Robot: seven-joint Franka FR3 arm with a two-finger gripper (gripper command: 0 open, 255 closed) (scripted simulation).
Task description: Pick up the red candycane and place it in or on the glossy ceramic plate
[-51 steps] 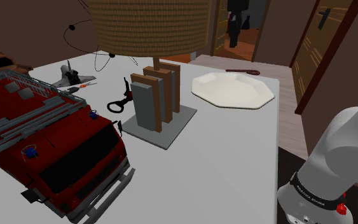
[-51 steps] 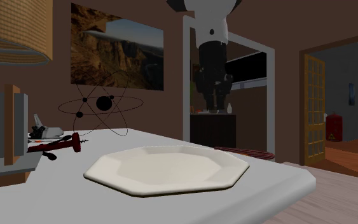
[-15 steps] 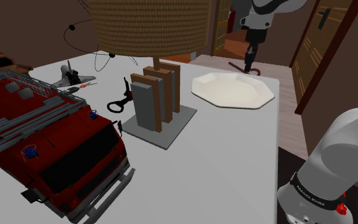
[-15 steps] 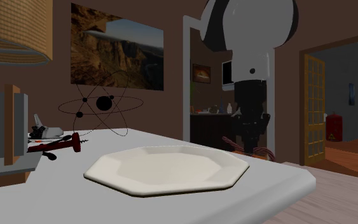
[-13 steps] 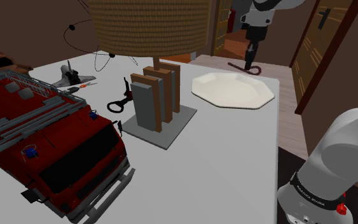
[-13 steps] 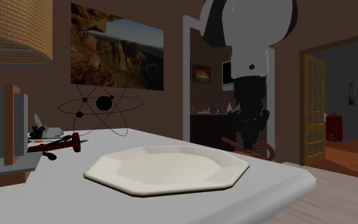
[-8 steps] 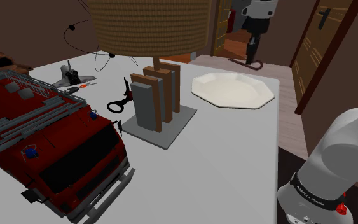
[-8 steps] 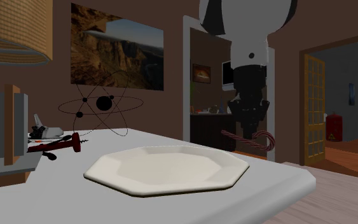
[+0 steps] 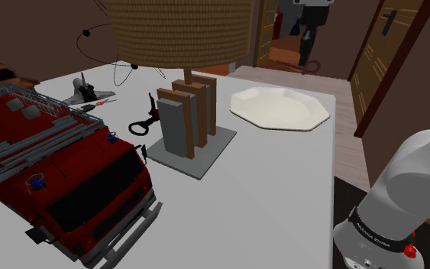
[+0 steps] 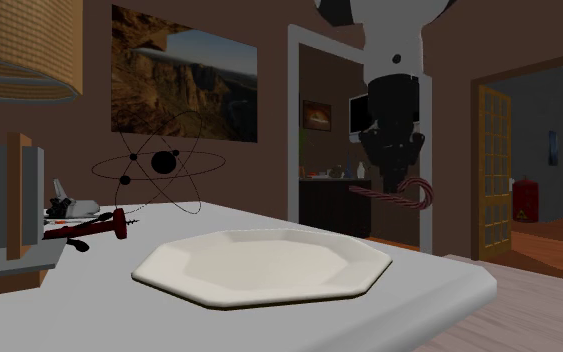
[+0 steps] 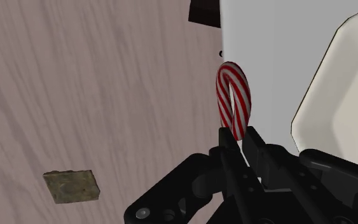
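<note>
The white arm (image 9: 412, 176) is seen rising from its stand at the shoulder view's lower right. Its black wrist is turned downward above the far edge of the bench (image 9: 282, 176). The black fingers (image 11: 226, 145) are closed narrowly on the straight shaft of the red-and-white striped candycane (image 11: 234, 100), and the hook juts out past the fingertips. The candycane is held in the air, clear of the bench, over its far edge and just beyond the white eight-sided plate (image 10: 259, 268). In the second exterior view it is seen lying roughly level, with the hook toward that view's right.

A lamp (image 9: 179, 27) with a woven shade is set on a grey base near the middle of the bench, apart from the plate. A large red toy fire engine (image 9: 60, 172) is placed along the edge at the shoulder view's left. Toward the far corner on that side, a small space shuttle model (image 9: 83, 92), a black wire atom model (image 10: 159, 162) and a red-handled corkscrew (image 10: 87, 230) are found. A pale wood-grained floor (image 11: 95, 83) with a small brown mat (image 11: 72, 186) is seen beyond the bench edge.

Small white writing is carried on a black band (image 9: 377, 235) at the arm's base, but it cannot be read.
</note>
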